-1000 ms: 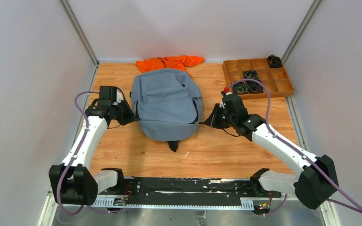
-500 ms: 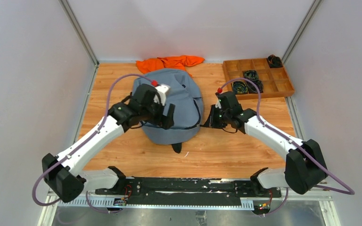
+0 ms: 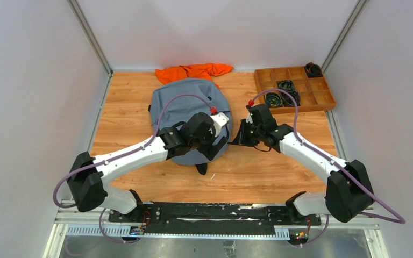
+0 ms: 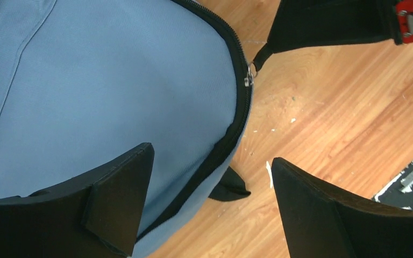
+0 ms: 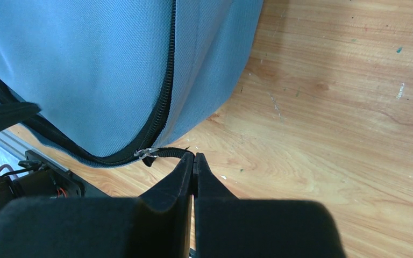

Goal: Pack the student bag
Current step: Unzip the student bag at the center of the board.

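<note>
While student bag [image 3: 185,111] lies on surface [image 3: 129,91], left jaws spread over its 5 o'clock edge, right jaws pinching its zipper pull [image 5: 169,152].

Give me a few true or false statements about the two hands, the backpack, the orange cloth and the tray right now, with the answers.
1. The left hand is open above the backpack. True.
2. The right hand is open, clear of the backpack. False: it is shut on the zipper pull at the backpack's right side.
3. The orange cloth lies at the far edge, behind the backpack. True.
4. The wooden tray sits at the table's left side. False: it is in the far right corner.
</note>
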Controlling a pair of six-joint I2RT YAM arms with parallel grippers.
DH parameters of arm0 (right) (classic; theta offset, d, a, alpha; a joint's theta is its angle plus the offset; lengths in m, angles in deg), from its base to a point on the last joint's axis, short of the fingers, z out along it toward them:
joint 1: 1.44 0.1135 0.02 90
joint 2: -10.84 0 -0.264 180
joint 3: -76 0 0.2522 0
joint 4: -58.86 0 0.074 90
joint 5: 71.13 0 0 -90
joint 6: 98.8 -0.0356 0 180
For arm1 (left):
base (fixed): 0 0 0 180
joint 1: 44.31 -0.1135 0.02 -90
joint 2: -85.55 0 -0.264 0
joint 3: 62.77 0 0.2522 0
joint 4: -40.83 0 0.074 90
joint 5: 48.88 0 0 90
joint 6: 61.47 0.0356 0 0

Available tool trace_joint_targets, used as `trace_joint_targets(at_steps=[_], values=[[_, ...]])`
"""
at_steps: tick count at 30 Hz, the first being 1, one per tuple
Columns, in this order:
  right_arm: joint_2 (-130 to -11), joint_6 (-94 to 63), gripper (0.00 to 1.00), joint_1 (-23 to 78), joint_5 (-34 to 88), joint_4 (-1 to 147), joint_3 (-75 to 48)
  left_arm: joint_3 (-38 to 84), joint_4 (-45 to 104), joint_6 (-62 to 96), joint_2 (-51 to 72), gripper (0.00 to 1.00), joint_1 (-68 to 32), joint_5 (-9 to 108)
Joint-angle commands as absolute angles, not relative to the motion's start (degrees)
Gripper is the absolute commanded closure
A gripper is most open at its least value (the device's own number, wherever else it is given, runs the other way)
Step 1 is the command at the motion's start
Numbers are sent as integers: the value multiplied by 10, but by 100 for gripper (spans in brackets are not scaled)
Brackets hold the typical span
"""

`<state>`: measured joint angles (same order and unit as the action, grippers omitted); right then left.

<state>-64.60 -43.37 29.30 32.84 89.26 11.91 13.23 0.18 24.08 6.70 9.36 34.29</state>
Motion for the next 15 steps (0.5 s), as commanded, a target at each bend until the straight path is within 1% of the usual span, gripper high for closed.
trace_joint_targets(at_steps=[1, 5, 7, 9, 10, 12, 13, 14, 15], values=[[-629, -434, 100, 285, 330, 892, 119, 115, 97, 238, 44, 13, 97, 328], [-630, -433, 100, 285, 334, 891, 119, 107, 111, 223, 23, 21, 97, 321], [-629, -433, 100, 285, 337, 889, 118, 102, 117, 222, 17, 27, 97, 312], [-630, -433, 100, 285, 339, 888, 118, 102, 117, 222, 6, 35, 97, 306], [-630, -434, 100, 285, 340, 888, 117, 103, 116, 221, 2, 41, 97, 303], [-631, -434, 100, 284, 339, 888, 115, 105, 110, 218, -6, 60, 96, 288], [-631, -433, 100, 284, 339, 887, 115, 107, 105, 217, -7, 75, 97, 279], [-631, -432, 100, 284, 339, 886, 115, 109, 98, 216, -7, 87, 97, 268], [-631, -431, 100, 284, 339, 886, 115, 112, 90, 214, -3, 96, 96, 257]])
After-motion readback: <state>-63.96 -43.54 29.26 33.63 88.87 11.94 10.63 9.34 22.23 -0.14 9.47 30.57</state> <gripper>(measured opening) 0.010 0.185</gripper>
